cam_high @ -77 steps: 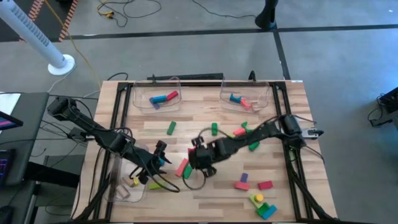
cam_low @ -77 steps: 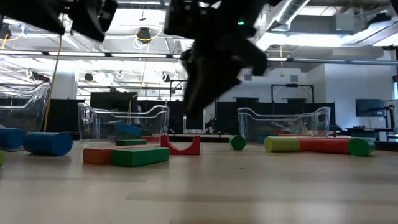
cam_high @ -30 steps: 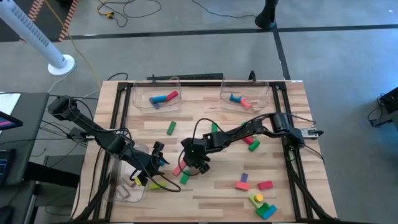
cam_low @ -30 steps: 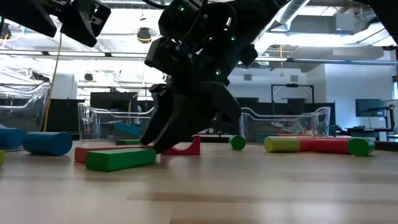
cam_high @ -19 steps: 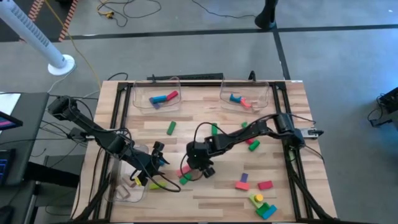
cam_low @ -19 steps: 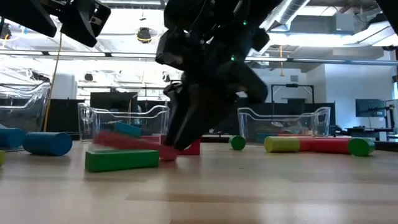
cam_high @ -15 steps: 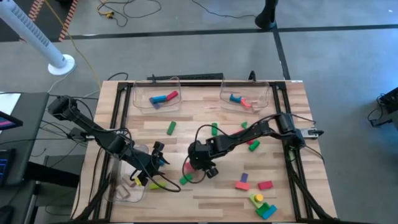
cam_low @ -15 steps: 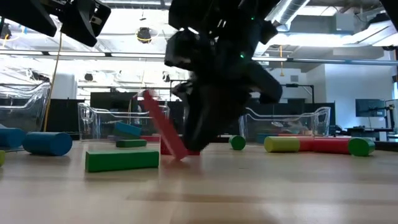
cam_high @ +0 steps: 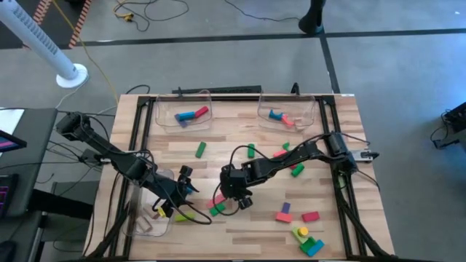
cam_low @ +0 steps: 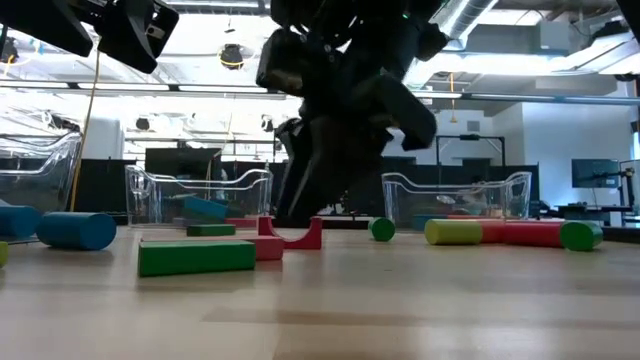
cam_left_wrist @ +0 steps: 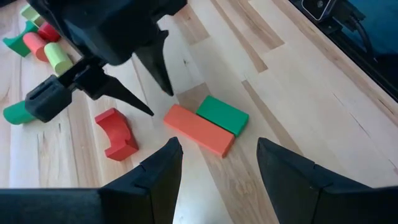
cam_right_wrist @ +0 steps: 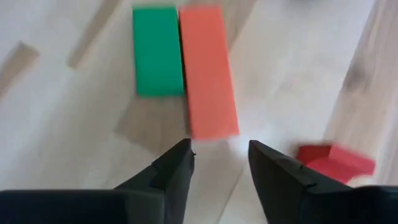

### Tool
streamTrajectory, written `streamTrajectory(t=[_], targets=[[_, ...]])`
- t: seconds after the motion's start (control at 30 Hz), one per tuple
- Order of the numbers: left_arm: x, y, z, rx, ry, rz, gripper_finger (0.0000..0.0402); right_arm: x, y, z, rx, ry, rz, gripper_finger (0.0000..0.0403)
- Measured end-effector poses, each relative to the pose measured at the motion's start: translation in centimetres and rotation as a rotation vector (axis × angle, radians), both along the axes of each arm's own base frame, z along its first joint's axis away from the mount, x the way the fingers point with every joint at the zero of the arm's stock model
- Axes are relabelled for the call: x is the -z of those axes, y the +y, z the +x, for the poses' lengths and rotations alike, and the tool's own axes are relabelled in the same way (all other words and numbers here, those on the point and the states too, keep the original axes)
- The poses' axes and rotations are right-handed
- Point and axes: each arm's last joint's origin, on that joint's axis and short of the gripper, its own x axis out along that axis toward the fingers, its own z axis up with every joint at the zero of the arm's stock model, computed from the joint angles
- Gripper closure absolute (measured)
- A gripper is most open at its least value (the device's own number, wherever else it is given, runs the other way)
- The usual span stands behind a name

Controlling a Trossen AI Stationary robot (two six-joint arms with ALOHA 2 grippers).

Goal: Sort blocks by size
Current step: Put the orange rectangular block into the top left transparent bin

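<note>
Right gripper [cam_right_wrist: 217, 158] has released the orange bar [cam_right_wrist: 208, 70]; now flat.

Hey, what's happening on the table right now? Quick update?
Right gripper open, empty, just above the red bar, which lies flat against a green block. Left gripper open, waiting nearby. Red arch close by; nothing blocking.
</note>
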Motion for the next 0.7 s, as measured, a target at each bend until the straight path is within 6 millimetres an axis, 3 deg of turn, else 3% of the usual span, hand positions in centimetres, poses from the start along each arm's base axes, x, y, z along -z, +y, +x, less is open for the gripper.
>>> streamTrajectory(t=[0.3,0.7], targets=[[0.0,0.0,0.0,0.003,-0.006,0.0,0.02,-0.7,0.8,0.8,0.011,-0.123,0.052,0.0136],[-0.2,-0.1,0.2,0.009,-0.032,-0.005,0.02,0.7,0.4,0.4,0.016,-0.148,0.033,0.0133]])
